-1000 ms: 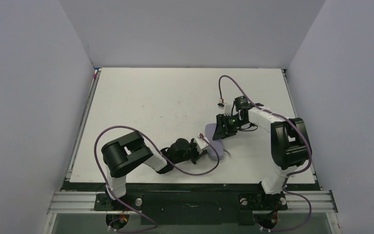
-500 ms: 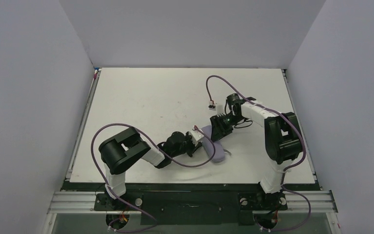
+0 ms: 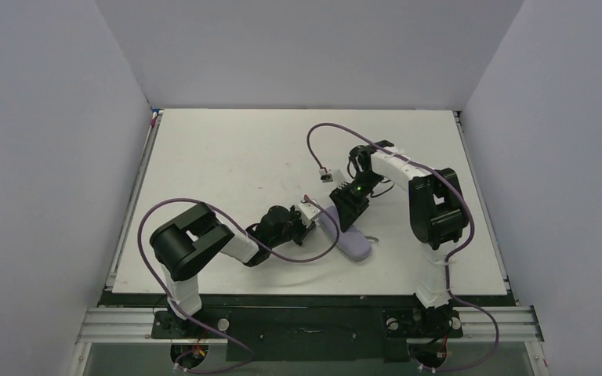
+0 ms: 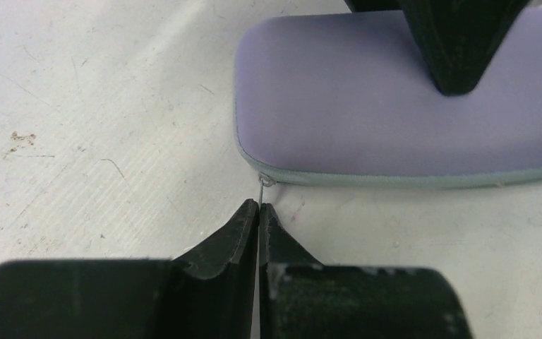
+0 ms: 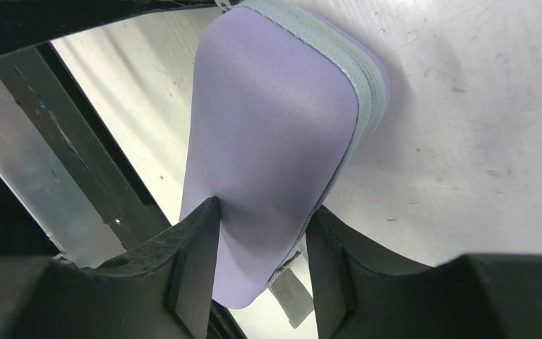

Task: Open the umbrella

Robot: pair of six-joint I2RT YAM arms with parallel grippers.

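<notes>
Pinching shut, the left gripper [image 4: 259, 210] has its two black fingers pressed flat against each other with no gap showing. A thin wire zip pull [image 4: 263, 185] runs from the corner of the lavender case [image 4: 395, 106] down to their tips. It seems to be nipped between them, though the wire is too fine to be sure. This gripper sits low over the white table [image 4: 77, 106], just beside the case's rounded end, where the grey zip band runs along the near edge.

The right gripper [image 5: 261, 236] pinches the case [image 5: 268, 127] through its thickness. One finger is against the broad lavender face and the other is behind it, and the fabric fills the space between them, so it is clamped on the pouch. A short grey strap tab [image 5: 287, 291] sticks out from under the case close to those fingers.

From above, the case [image 3: 353, 241] lies on the table [image 3: 227, 157] a little right of the middle, toward the near edge. The left gripper [image 3: 313, 218] is at its left end and the right gripper [image 3: 345, 213] bears down on it from the far side.
</notes>
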